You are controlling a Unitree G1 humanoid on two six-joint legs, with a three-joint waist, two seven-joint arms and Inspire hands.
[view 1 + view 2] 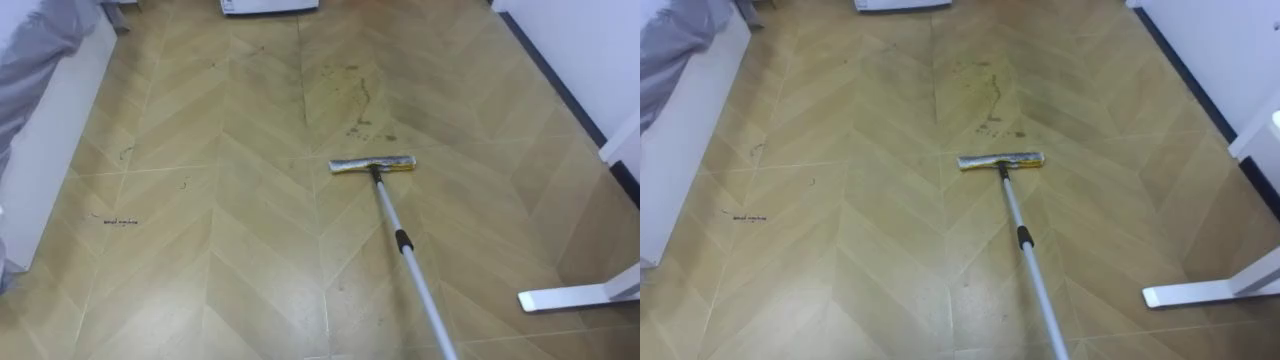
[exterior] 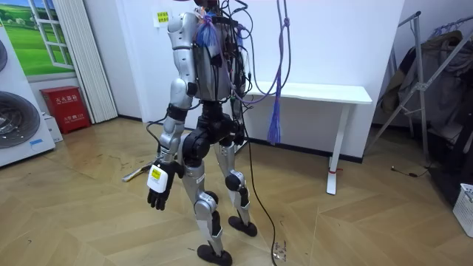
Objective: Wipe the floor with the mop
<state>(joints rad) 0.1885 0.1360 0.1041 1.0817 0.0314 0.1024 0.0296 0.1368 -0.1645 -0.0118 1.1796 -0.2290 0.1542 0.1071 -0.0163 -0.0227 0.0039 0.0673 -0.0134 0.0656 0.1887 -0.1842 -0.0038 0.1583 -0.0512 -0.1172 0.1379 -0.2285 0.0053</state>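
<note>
Eye views: mop head (image 1: 372,164) flat on floor (image 1: 200,260), handle (image 1: 410,262) running to five o'clock — room view adds left robot hand (image 2: 158,186) hanging slack, seemingly empty.

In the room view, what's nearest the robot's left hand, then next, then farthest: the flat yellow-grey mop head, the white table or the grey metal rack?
From the hanging left hand:
1. Flat yellow-grey mop head, on the floor, room view's left.
2. White table, at the wall, rightward.
3. Grey metal rack, far right.
</note>
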